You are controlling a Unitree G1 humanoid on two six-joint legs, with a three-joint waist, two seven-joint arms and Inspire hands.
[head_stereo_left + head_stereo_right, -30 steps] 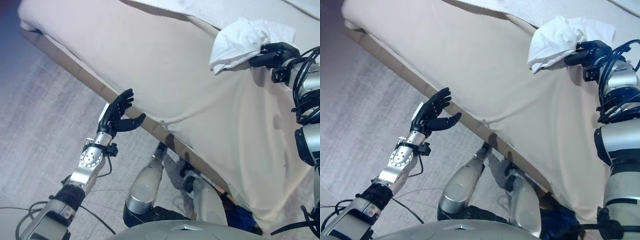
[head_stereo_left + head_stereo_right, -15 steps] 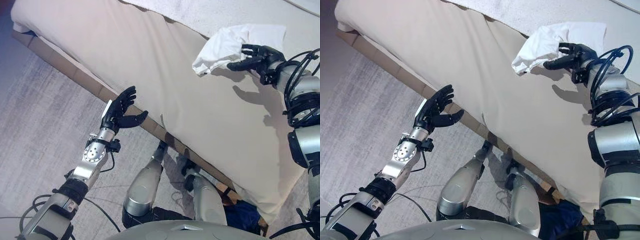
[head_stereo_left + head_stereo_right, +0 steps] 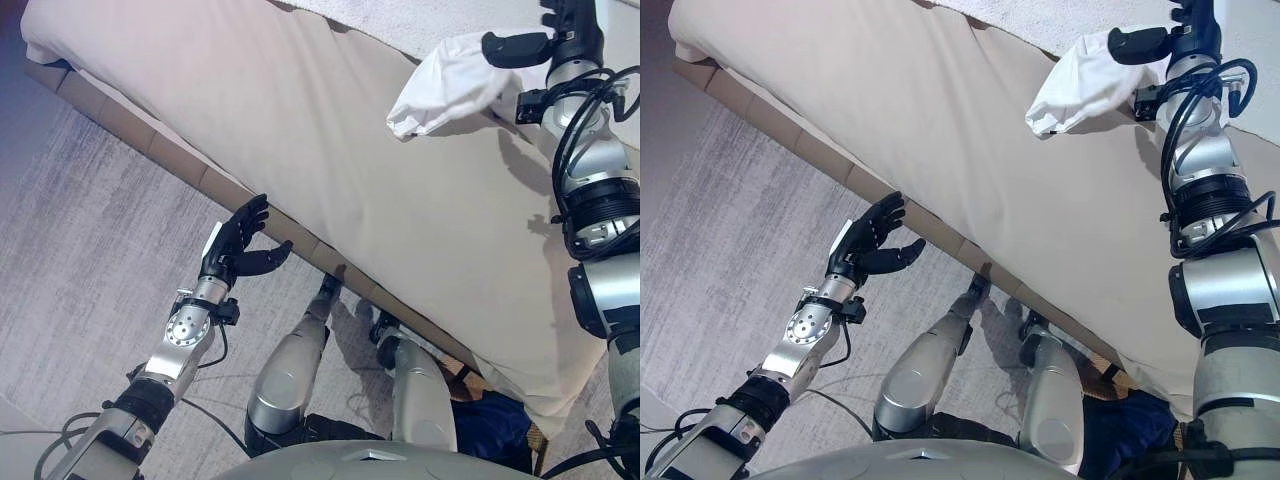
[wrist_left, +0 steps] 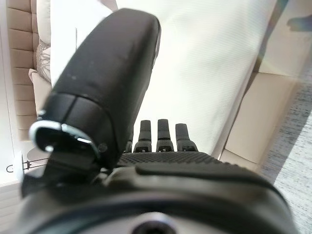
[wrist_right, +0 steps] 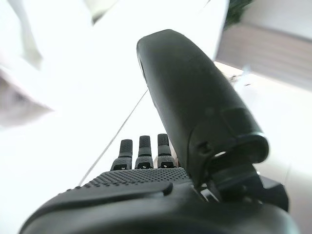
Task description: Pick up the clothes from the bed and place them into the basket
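A crumpled white cloth (image 3: 448,85) lies on the beige bed sheet (image 3: 300,130) at the upper right. My right hand (image 3: 520,45) is raised there, with its thumb lying across the cloth's top edge and its fingers spread clear of the fabric. The cloth shows as a bright white fold (image 5: 19,73) in the right wrist view. My left hand (image 3: 236,248) is held up, open and empty, over the carpet beside the bed's side rail. A woven basket shows partly at the bed's near corner.
The bed's tan padded side rail (image 3: 150,150) runs diagonally across the view, with the mattress above it. Grey carpet (image 3: 90,260) covers the floor on the left. A dark blue item (image 3: 490,425) lies under the bed's near corner.
My right hand has risen and let go of the white cloth. My left hand has dropped slightly and remains open.
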